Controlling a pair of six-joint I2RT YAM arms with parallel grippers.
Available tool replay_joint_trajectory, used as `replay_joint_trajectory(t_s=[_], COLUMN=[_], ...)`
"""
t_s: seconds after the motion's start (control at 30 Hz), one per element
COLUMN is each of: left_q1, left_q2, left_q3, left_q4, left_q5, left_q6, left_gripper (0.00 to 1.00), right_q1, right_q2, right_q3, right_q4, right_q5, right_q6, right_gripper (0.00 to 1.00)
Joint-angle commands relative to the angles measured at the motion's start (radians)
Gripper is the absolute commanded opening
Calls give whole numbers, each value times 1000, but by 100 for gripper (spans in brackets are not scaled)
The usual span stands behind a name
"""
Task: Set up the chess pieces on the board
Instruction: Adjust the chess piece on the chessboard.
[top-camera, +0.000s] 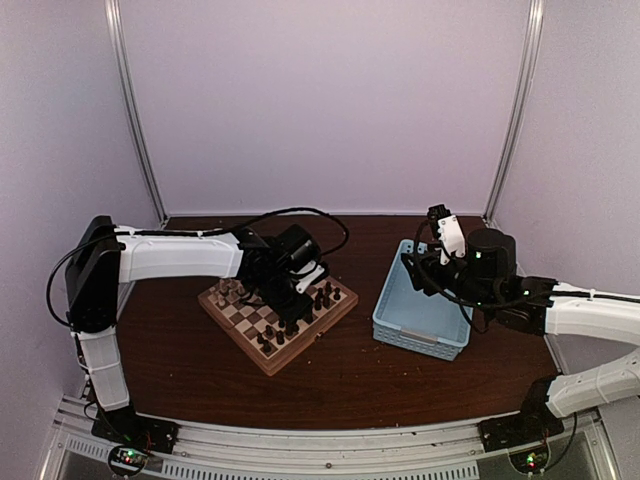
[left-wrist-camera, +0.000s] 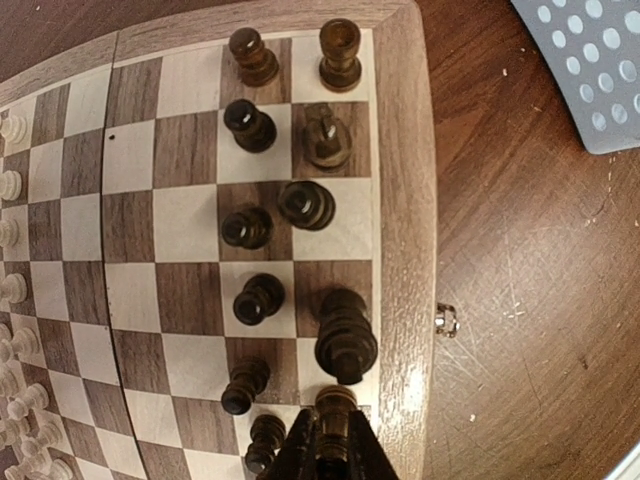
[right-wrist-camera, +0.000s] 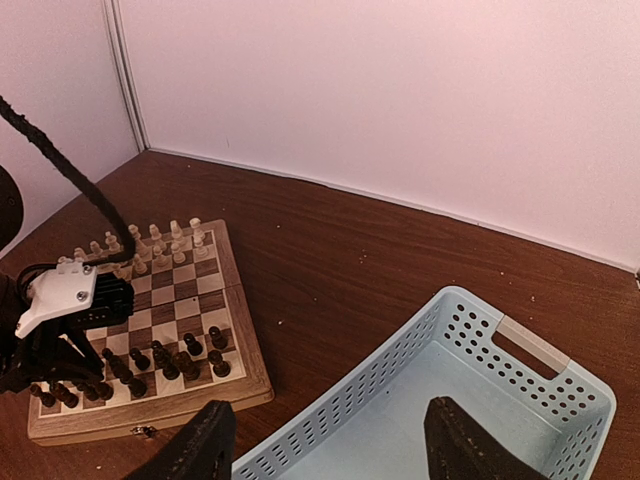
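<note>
Left wrist: your left tool (left-wrist-camera: 333, 432) grips a dark piece (left-wrist-camera: 335, 400) at the board (left-wrist-camera: 400, 250) edge. Right tool (right-wrist-camera: 328, 445) is spread and empty. Setup looks nearly done.

White-and-black left arm (top-camera: 175, 255) reached rightward, wrist bent down; black left gripper (left-wrist-camera: 331, 450) pinched a dark brown chess piece (left-wrist-camera: 335, 405). Black right gripper (right-wrist-camera: 330, 445) hung with jaws parted.

No legible text, label, brand or number visible.

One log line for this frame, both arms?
left gripper: shut on dark piece, board edge | right gripper: open, empty, above basket
</note>
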Motion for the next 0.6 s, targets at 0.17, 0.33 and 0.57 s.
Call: replay_joint_trajectory(t_s=[0.17,0.33,0.57], left_q1=[-4,-3,-3], left_q2=[4,3,4], left_q3=[8,7,5], left_q4=[-6,-23,-42], left_q5=[19,4,-4], left_q6=[13,15,19], left_gripper=[30,31,29], right_q1=[-6,-6,-9], right_q2=[3,2,3], right_q3=[-2,-2,-2], right_q4=[12,15,16], right_q5=[-9,-9,-11], right_q6=[7,10,10], right_gripper=[68,68,68])
